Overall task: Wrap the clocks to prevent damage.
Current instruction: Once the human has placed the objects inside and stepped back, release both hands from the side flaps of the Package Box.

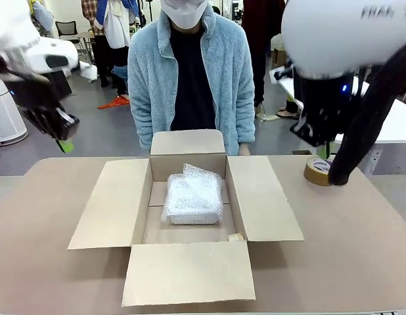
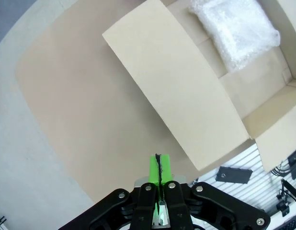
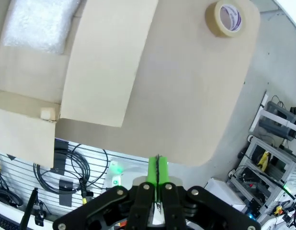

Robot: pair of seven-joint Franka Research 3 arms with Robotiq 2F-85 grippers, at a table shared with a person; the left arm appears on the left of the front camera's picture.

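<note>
Left gripper [image 2: 158, 168] and right gripper [image 3: 157, 168] hang above the tan table [image 1: 351, 252], fingers pressed together, empty. White bubble-wrapped bundle [image 1: 193, 195] lies flat inside the open brown cardboard box [image 1: 190, 272], its long axis seemingly toward the person. Wrapping looks complete. Closing the flaps likely follows and calls for opened fingers.

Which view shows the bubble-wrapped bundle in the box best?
The front view: the bubble-wrapped bundle lies whole and unobstructed inside the open cardboard box. The left wrist view shows it at an angle, cut by the top edge; the right wrist view catches a cropped part in its top-left corner.
</note>
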